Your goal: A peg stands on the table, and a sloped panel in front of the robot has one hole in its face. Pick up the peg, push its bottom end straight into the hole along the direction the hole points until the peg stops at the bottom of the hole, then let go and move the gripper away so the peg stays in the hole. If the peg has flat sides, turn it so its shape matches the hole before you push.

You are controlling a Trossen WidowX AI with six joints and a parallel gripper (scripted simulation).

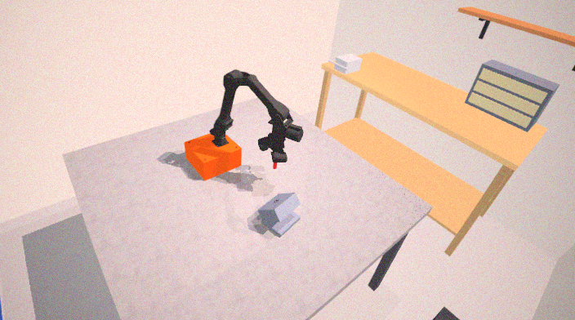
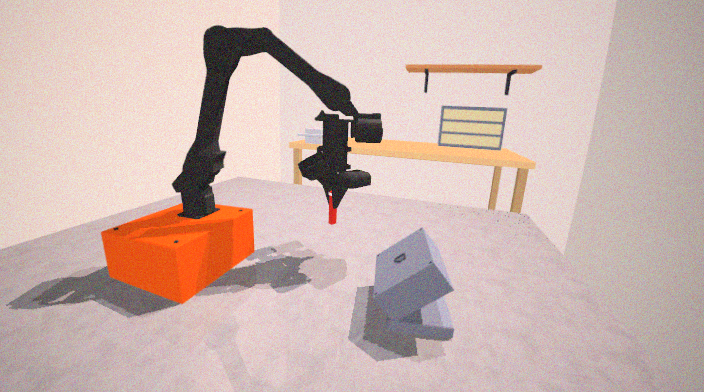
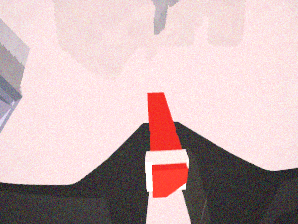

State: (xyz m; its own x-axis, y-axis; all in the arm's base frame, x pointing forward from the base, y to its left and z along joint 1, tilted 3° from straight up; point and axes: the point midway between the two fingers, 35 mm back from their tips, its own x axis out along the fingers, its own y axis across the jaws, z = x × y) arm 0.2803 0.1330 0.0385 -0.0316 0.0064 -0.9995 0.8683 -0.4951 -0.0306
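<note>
A red peg point(image 1: 274, 166) point(image 2: 332, 215) point(image 3: 160, 112) with a white band is held upright between the fingertips of my gripper point(image 1: 278, 159) point(image 2: 333, 203) point(image 3: 160, 129), which is shut on it. The peg's bottom end hangs above the table, apart from its shadow in the wrist view. Its top end has straight edges and a slanted corner. The blue-grey sloped panel point(image 1: 287, 197) point(image 2: 418, 248) stands lower, to the right of the peg in the exterior view. Its dark, D-like hole point(image 1: 276, 201) point(image 2: 399, 258) is in the upper face, with nothing in it.
The orange base block point(image 1: 220, 166) point(image 2: 223, 258) carries the arm on the left. Part of the panel stand shows at the wrist view's left edge. A wooden bench point(image 1: 424, 100) point(image 2: 415, 151) with a drawer cabinet point(image 1: 509, 96) point(image 2: 472, 127) stands behind the table point(image 1: 169, 236) point(image 2: 290, 346).
</note>
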